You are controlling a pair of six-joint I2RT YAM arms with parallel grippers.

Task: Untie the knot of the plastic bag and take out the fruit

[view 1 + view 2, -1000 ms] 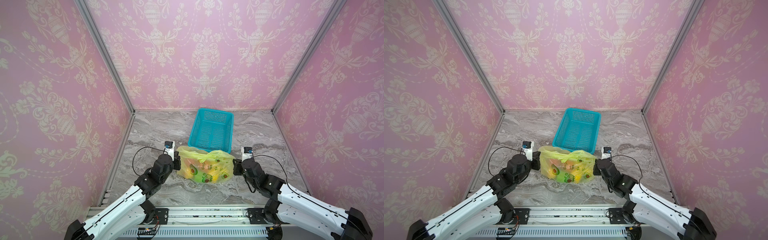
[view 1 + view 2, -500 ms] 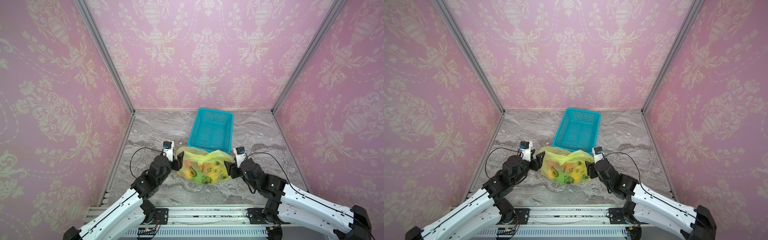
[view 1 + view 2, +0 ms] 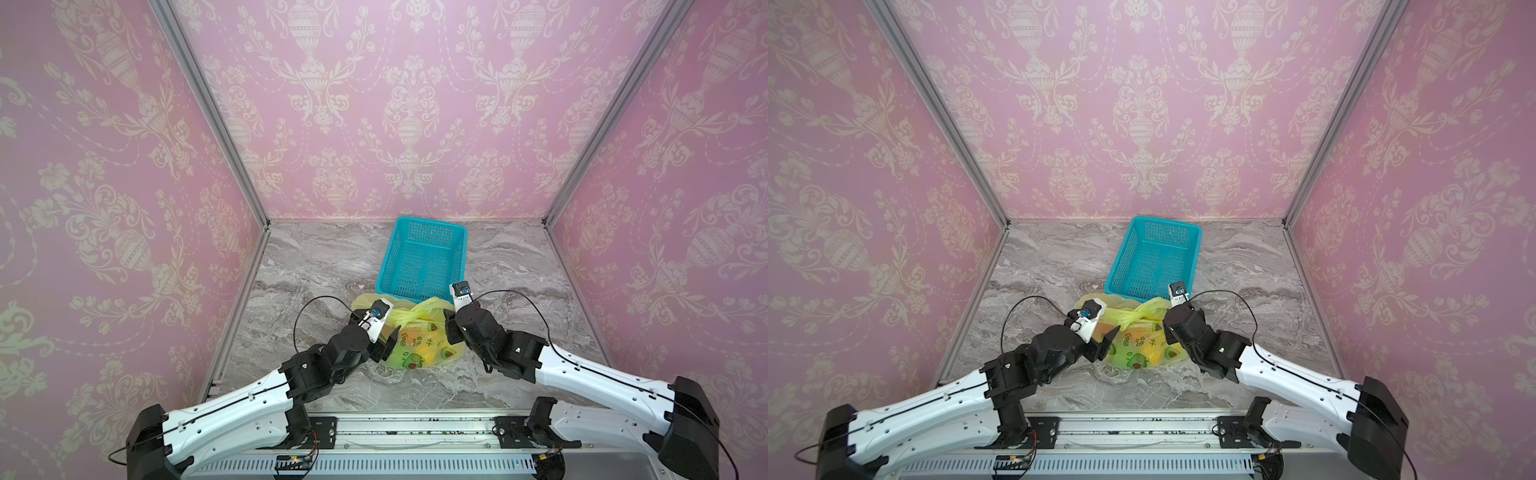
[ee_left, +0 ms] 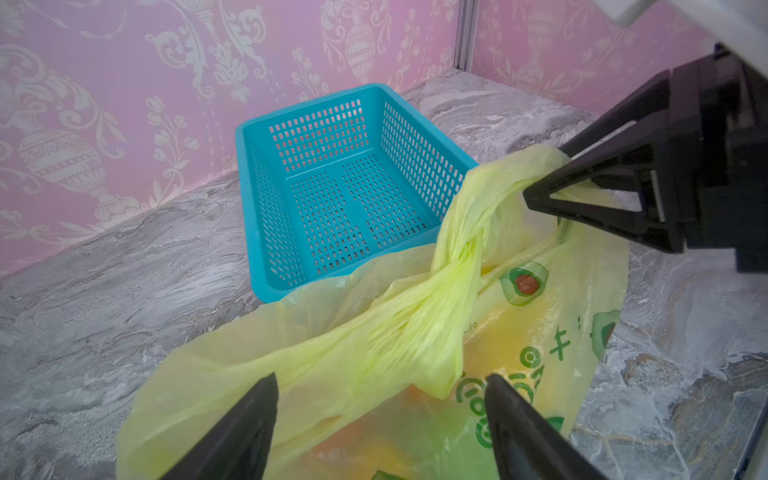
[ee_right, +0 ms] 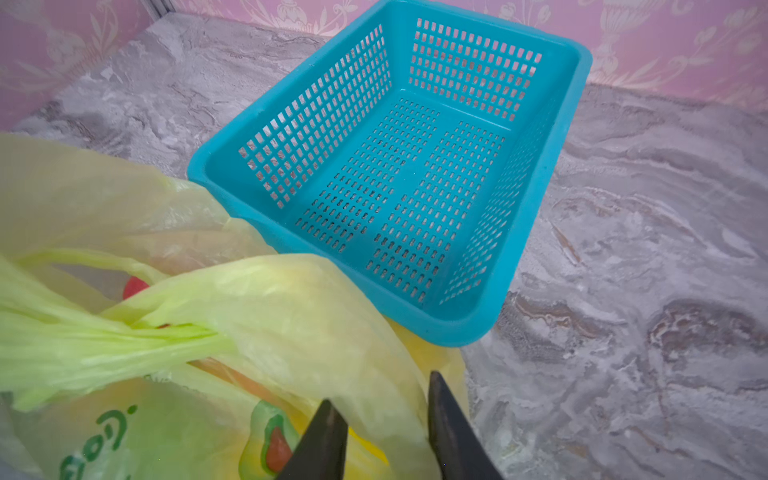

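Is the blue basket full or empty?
Empty: the turquoise perforated plastic basket shows only its bare holed floor in both wrist views; nothing lies inside.

Crinkled plastic bag (image 4: 332,353), smooth plastic basket (image 5: 478,332)

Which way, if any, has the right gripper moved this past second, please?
Yes: the right gripper went left in a top view, toward the basket's near right corner.

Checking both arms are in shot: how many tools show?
2: the left tool open at the plastic bag's left side, the right tool gripping it on the right.
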